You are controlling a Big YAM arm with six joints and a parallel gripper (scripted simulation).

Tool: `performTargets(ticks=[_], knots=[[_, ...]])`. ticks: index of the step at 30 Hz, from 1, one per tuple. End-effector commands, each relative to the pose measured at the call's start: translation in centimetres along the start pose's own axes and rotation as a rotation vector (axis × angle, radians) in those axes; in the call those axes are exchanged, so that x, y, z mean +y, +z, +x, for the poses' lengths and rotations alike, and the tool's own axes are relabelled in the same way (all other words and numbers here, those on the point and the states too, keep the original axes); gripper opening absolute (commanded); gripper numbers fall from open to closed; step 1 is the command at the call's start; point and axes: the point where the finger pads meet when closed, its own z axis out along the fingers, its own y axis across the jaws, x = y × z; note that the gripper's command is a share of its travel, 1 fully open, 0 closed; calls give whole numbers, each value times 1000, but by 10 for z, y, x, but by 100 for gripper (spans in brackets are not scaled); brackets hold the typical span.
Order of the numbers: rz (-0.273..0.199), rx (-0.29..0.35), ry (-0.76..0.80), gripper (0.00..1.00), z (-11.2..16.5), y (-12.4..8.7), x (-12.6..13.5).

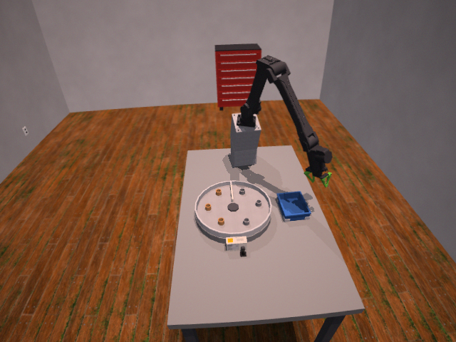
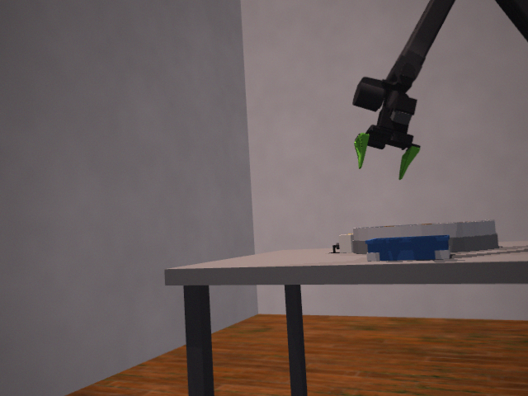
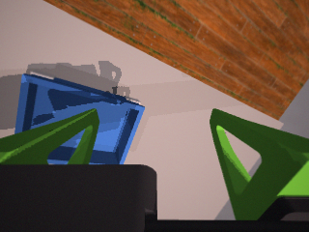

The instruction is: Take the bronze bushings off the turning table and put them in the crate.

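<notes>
The round grey turning table sits mid-table. Three bronze bushings stand on its left half: one at the back, one at the left, one at the front. Three steel bushings stand on its right half: one at the back, one at the right, one at the front. The blue crate lies right of the turning table and looks empty; it also shows in the wrist view. My gripper with green fingers is open and empty, high above the table's right edge, beyond the crate. It also shows in the exterior view.
The arm's grey pedestal stands at the table's back. A small white box with an orange label and a small black part sit in front of the turning table. A red drawer cabinet stands by the back wall.
</notes>
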Motion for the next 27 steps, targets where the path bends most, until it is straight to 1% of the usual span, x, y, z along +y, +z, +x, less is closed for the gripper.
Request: performTargets(ticks=[1,17,18,20,22,24,26,27], knots=[[11,-2,-1,100,-1,-3,-5],[11,-2,-1,100,-1,-3,-5],[40,-6,1,100,-2,-9,-20],[26,4,2,100,9,-10,-12],[18,12,8,100,21,-16,-8],[5,30,20,100,44,-18,0],[-3,40,27,100,56,-19,4],[2,45,31,100,64,-21,3]])
